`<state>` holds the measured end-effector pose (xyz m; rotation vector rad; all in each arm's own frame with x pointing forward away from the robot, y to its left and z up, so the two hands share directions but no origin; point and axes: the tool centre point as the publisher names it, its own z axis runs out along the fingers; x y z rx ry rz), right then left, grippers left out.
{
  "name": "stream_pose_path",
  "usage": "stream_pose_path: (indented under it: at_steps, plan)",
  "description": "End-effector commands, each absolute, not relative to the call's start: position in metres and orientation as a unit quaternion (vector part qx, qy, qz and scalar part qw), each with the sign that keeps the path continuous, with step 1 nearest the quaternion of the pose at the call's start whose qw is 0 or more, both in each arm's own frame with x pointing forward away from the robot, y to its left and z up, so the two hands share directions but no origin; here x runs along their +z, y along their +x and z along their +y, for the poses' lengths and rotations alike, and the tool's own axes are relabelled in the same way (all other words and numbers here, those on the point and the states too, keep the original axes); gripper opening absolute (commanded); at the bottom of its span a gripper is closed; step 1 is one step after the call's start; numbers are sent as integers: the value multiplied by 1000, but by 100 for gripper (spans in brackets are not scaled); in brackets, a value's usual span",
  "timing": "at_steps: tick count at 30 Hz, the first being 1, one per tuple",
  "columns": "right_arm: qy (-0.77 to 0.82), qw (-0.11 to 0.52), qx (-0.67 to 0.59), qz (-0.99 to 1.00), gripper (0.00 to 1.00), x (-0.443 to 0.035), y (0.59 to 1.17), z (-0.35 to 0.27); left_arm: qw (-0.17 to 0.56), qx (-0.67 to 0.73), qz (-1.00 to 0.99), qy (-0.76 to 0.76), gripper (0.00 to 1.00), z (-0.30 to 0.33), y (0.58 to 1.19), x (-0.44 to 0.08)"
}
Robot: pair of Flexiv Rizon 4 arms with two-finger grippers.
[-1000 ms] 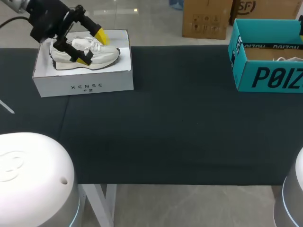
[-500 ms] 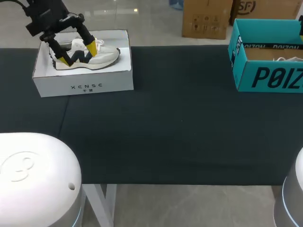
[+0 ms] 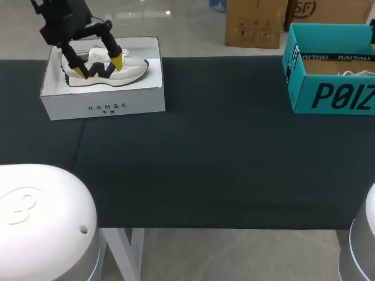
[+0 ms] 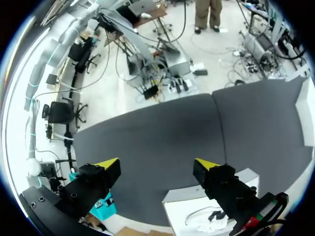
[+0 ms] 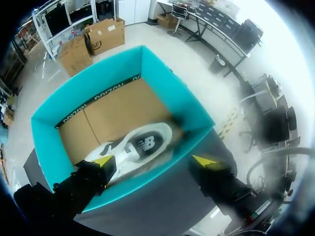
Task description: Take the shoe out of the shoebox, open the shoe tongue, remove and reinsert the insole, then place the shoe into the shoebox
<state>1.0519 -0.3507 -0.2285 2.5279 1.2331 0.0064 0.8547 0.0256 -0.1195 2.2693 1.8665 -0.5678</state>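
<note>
A white sneaker (image 3: 108,71) lies on its side in a white shoebox (image 3: 102,102) at the table's far left. My left gripper (image 3: 99,65) hangs open over the middle of this shoe, one finger on each side, touching nothing that I can see. In the left wrist view its gripper (image 4: 156,164) is open, with the white shoebox (image 4: 246,177) and sneaker (image 4: 211,219) under it. A teal shoebox (image 3: 328,96) at the far right holds a second white sneaker (image 5: 133,147). My right gripper (image 5: 153,161) hovers open above that box.
A dark cloth (image 3: 222,152) covers the table between the two boxes. The white domes of my arm bases (image 3: 41,222) stand at the near corners. The teal shoebox (image 4: 106,206) also shows past the left gripper's finger.
My left gripper has turned and shifted left above the white shoebox, so its fingers now point down astride the shoe. The shoe and both boxes have not moved.
</note>
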Motion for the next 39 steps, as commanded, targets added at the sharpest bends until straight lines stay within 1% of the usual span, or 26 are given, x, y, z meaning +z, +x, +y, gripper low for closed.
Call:
stream_pose_path:
  at_steps: [1,8,11,16,20,23,28,39]
  plan:
    - [887,164,2,432,100,-228,1052,-351,77,-186,623,756,100,27,852,-120]
    - [887,164,2,432,100,-228,1052,-351,77,-186,623,756,100,27,852,-120]
    - [887,164,2,432,100,-228,1052,-351,34,-111,623,774,100,30,865,-108]
    - [887,164,2,432,100,-228,1052,-351,-42,-25,658,752,100,63,887,-106]
    - [887,164,2,432,100,-228,1052,-351,-73,10,682,728,100,95,901,-114]
    - [887,164,2,432,100,-228,1052,-351,-82,24,693,716,100,118,907,-123]
    - [887,164,2,432,100,-228,1052,-351,-71,25,710,701,100,148,912,-142]
    - [887,164,2,432,100,-228,1052,-351,-27,24,710,703,100,175,929,-198]
